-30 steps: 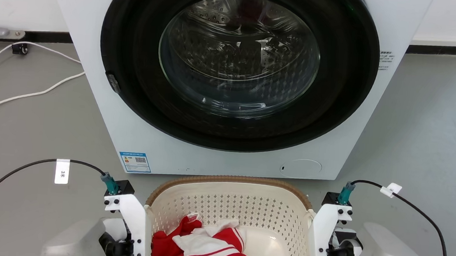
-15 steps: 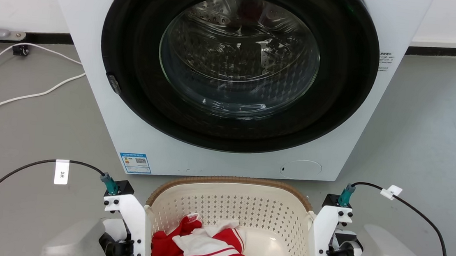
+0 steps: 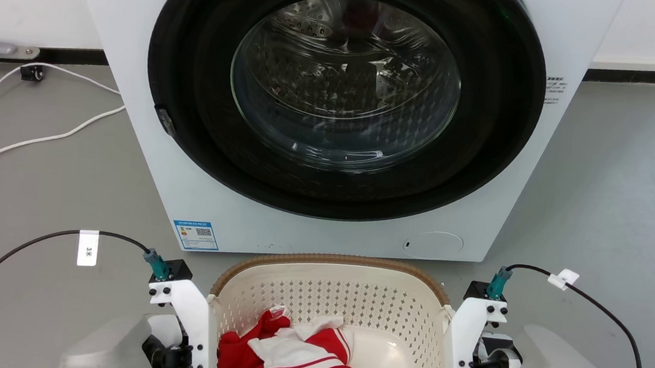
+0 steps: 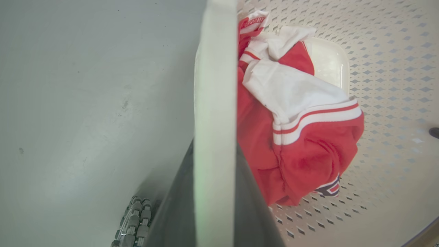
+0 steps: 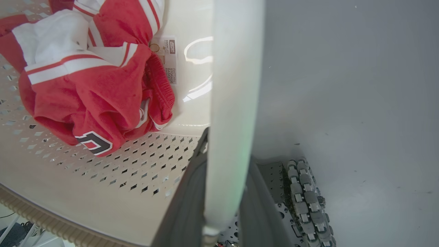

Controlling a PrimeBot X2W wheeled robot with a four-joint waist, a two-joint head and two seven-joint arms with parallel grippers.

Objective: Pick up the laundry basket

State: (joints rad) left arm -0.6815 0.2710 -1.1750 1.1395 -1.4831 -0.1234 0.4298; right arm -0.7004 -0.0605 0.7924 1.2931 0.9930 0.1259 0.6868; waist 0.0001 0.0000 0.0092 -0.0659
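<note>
Cream basket: left gripper pinches one side handle, right gripper the other, both closed tight. Balanced hold, so it should rise level.

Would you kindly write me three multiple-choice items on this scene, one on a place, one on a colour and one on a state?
1. Relative to the washing machine, the laundry basket sits: A. on top; B. in front; C. inside.
2. The garment in the basket is: A. blue; B. green; C. red and white.
3. The fingers of the left gripper are: A. either side of the basket's white handle; B. pinching the garment; C. holding nothing.

Key: 1 B, the head view shows it before the machine's front; 2 C, both wrist views show it; 3 A, the left wrist view shows the handle between them.
</note>
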